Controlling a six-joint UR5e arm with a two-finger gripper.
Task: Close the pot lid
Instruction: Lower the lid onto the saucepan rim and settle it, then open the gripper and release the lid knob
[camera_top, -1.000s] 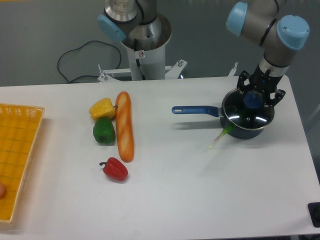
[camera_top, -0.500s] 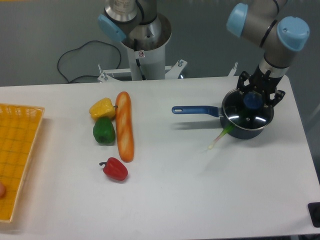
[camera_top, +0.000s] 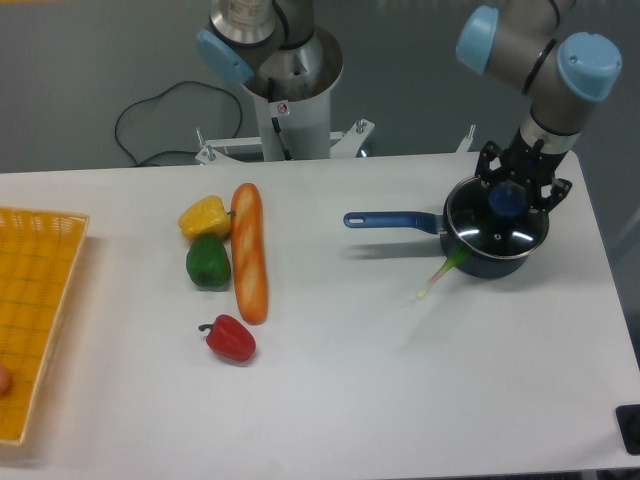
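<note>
The dark saucepan (camera_top: 497, 262) stands at the right of the table, its blue handle (camera_top: 392, 219) pointing left. The glass pot lid (camera_top: 496, 232) lies on top of the pot, with its blue knob (camera_top: 507, 199) towards the far side. A green onion stalk (camera_top: 440, 275) sticks out from under the lid at the pot's front left rim. My gripper (camera_top: 512, 196) hangs straight down over the lid, its black fingers spread on either side of the knob and apparently open.
A baguette (camera_top: 248, 251), a yellow pepper (camera_top: 204, 215), a green pepper (camera_top: 208, 262) and a red pepper (camera_top: 231, 338) lie left of centre. A yellow basket (camera_top: 35, 310) sits at the left edge. The arm's base (camera_top: 285, 75) stands behind the table.
The arm and gripper have barely moved. The lid and pot have stayed in place.
</note>
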